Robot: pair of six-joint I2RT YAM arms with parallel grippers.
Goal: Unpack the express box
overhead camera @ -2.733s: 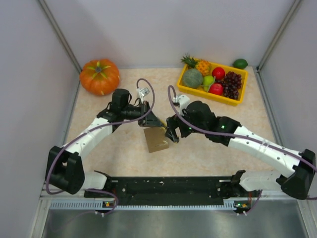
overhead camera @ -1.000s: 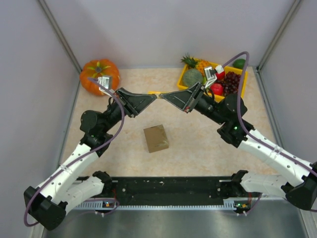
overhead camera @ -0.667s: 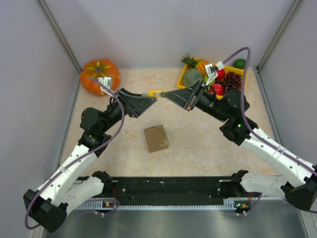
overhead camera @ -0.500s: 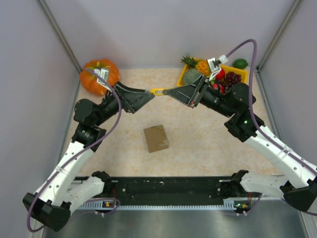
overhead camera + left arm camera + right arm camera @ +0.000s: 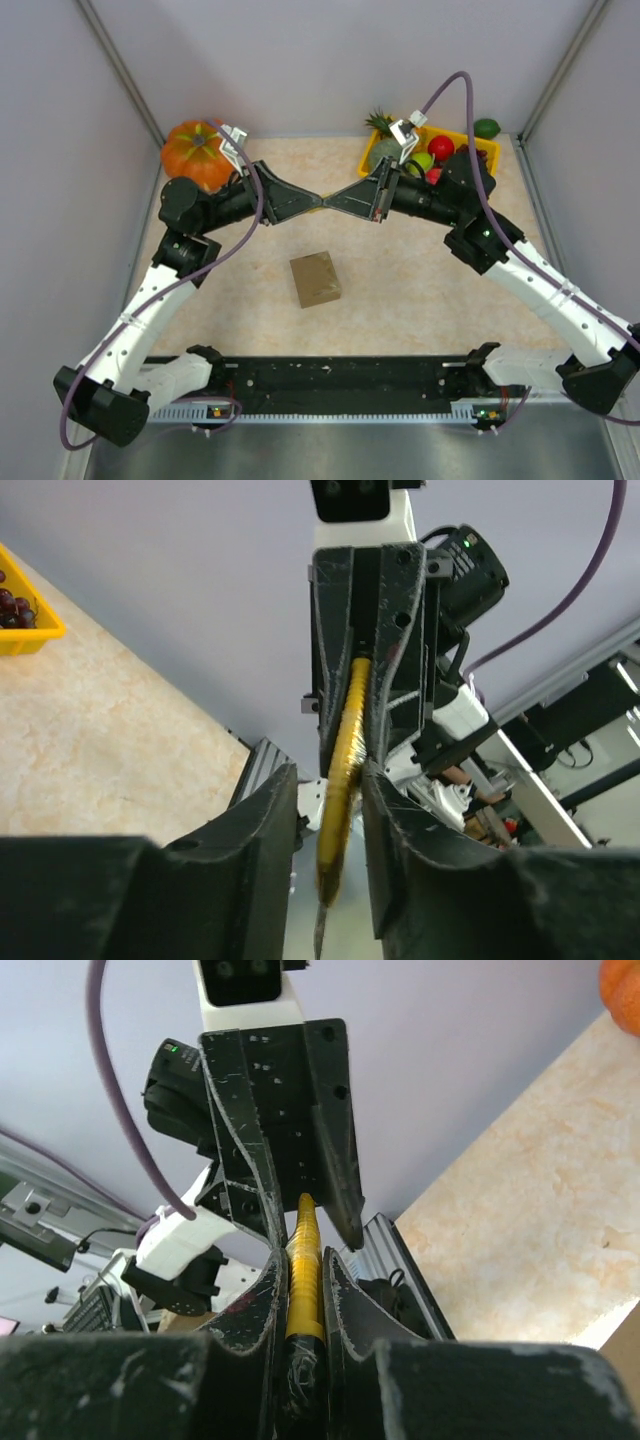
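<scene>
Right gripper clamps yellow tool | left gripper slightly apart around it | both arms aloft, tips meeting

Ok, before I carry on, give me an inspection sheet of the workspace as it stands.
Surface: beige table; nothing spilled seen.
Job's things: box sits on the table, top flaps look closed, apart from both grippers.
Clutter: pumpkin far left; fruit tray far right; green fruit behind the tray.
Grippers: right gripper shut on a yellow tool, raised over the table; left gripper open, fingers either side of the tool's free end.
Cables: left cable and right cable, purple, loop free; no snag seen.
Surroundings: grey walls; black rail at the near edge.
</scene>
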